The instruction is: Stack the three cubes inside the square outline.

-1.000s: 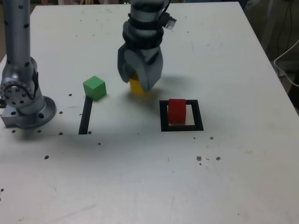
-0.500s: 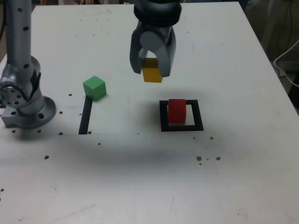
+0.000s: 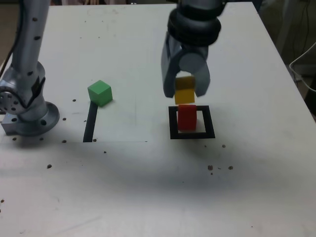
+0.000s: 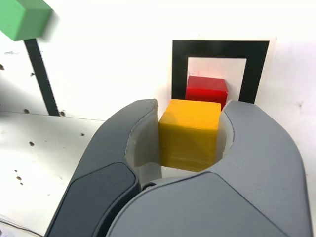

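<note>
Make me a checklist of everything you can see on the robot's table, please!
Surface: white table with small dark specks.
Job's things: red cube stands inside the square outline; yellow cube is in the claw above the red one; whether they touch cannot be told. Green cube sits apart, toward the exterior view's left.
Clutter: a straight black tape strip near the green cube.
Grippers: claw shut on the yellow cube.
Cables: a white cable off the table at the exterior view's right edge.
Surroundings: the arm's grey base at the exterior view's left.
</note>
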Controlling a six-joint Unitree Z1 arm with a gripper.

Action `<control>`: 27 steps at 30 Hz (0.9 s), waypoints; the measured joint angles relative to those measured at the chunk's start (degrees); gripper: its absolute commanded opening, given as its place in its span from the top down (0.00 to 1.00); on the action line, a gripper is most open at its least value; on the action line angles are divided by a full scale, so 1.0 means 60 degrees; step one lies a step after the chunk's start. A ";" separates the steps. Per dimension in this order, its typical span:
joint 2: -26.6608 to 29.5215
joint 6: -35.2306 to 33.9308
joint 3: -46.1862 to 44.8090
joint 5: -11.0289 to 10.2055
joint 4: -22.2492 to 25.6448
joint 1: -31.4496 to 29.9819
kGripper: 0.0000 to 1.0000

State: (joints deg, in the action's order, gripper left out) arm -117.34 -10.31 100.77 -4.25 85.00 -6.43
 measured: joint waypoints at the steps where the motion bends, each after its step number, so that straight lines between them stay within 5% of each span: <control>1: -0.0058 -0.0028 0.0019 -0.0016 0.0000 -0.0029 0.95; 27: -0.0479 -0.0153 0.0085 0.0014 -0.0121 -0.0158 0.89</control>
State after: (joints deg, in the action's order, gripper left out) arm -120.21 -11.22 101.28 -4.16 84.27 -7.38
